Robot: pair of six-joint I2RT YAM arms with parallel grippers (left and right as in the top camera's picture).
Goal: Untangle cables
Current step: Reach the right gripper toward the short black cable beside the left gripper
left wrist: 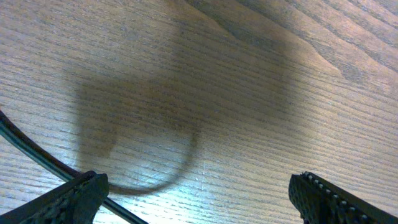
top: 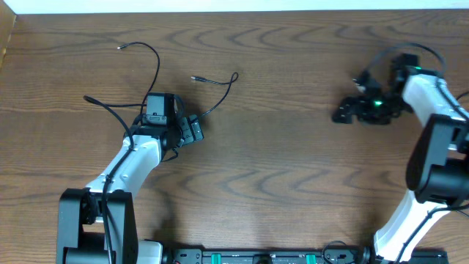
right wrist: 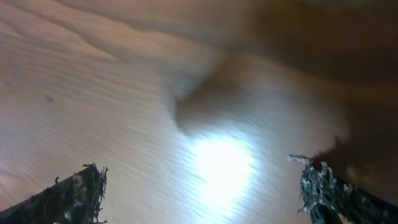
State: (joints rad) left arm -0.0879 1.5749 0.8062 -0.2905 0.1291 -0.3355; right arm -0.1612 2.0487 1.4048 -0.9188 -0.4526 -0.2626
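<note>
Thin black cables lie loose on the wooden table's left half. One cable (top: 152, 59) arcs from a small plug tip at the far left down toward my left wrist. A second cable (top: 223, 82) runs from its plug tip, curls and drops toward my left gripper (top: 196, 130), which is open just above the wood. A third cable (top: 102, 106) trails off to the left of that arm. In the left wrist view a black cable (left wrist: 37, 158) passes under the left finger (left wrist: 71, 199), and nothing lies between the jaws of the left gripper (left wrist: 199, 199). My right gripper (top: 349, 99) (right wrist: 202, 193) hangs open over bare wood at the far right, away from the cables.
The table's far edge (top: 234, 10) runs along the top of the overhead view. Both arm bases (top: 95, 227) stand at the near edge, with thick black arm wires on the right arm (top: 440, 110).
</note>
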